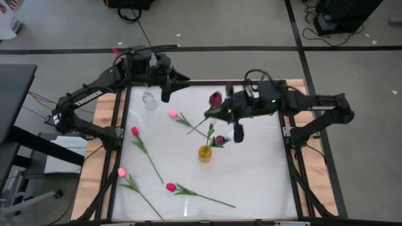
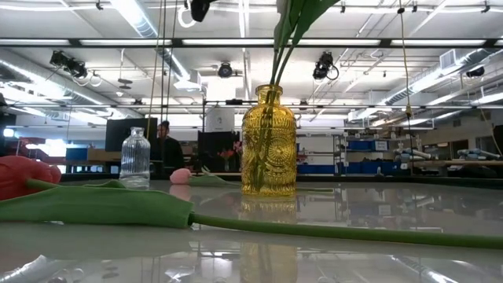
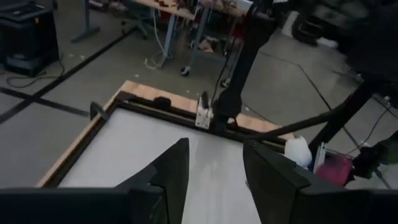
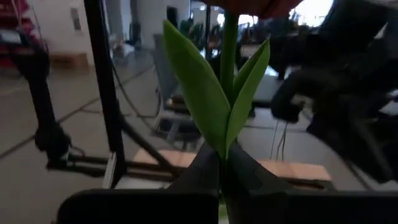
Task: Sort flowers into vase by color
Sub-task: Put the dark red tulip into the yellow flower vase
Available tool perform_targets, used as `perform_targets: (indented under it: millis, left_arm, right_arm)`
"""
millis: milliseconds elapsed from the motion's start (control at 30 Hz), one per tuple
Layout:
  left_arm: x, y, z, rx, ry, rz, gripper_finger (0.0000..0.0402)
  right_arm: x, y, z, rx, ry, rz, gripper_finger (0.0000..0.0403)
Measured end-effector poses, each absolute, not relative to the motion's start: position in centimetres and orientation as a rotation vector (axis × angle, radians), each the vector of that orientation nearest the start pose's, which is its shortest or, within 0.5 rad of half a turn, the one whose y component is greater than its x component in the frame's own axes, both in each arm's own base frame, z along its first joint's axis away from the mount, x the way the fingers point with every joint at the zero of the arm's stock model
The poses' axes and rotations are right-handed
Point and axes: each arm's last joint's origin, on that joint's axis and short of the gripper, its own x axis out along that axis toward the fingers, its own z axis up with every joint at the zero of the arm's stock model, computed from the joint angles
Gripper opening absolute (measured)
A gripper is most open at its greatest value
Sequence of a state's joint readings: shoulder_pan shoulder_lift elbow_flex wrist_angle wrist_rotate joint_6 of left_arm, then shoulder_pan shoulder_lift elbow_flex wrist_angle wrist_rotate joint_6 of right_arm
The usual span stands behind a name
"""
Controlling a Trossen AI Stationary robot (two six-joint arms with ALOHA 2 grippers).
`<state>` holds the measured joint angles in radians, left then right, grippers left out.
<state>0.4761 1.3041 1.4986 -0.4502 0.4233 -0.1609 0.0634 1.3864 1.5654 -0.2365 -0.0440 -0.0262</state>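
Observation:
My right gripper (image 1: 225,112) is shut on a dark red tulip (image 1: 215,98) above the table's middle, just beyond the yellow glass vase (image 1: 205,152). The vase holds one dark purple tulip (image 1: 220,139) and a white one; in the low view (image 2: 268,141) green stems rise from its neck. A clear glass bottle (image 1: 149,100) stands at the far left. Several pink and red tulips lie flat on the table: (image 1: 173,113), (image 1: 134,131), (image 1: 121,171), (image 1: 170,186). My left gripper (image 1: 166,88) is open and empty over the far left edge, beside the clear bottle. My right gripper pinches the tulip's thin green stem (image 4: 222,163) between its two shut fingers, just below where the two leaves (image 4: 205,93) branch off. The flower is lifted clear of the table, and its head (image 4: 261,5) stands beyond the fingertips.
The white table top is framed by black rails and wooden borders (image 1: 100,157). The red tulip nearest the front edge lies close before the low camera (image 2: 23,177), with its leaf and stem across the foreground. Bare table surface shows at the near right (image 1: 264,176).

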Motion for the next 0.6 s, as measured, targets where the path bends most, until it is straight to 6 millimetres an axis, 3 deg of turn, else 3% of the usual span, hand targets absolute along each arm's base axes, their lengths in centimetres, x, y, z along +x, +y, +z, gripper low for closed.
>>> perform_targets:
  millis: [267,600]
  left_arm:
    - [25.4,8.8,43.3,-0.294,0.308,0.084,0.0155]
    - [25.9,6.5,42.5,-0.314,0.403,0.138,0.0155]
  right_arm:
    - [33.3,4.3,41.8,0.025,0.258,0.183,0.0007]
    - [33.2,5.8,39.4,-0.028,0.454,0.084,0.0007]
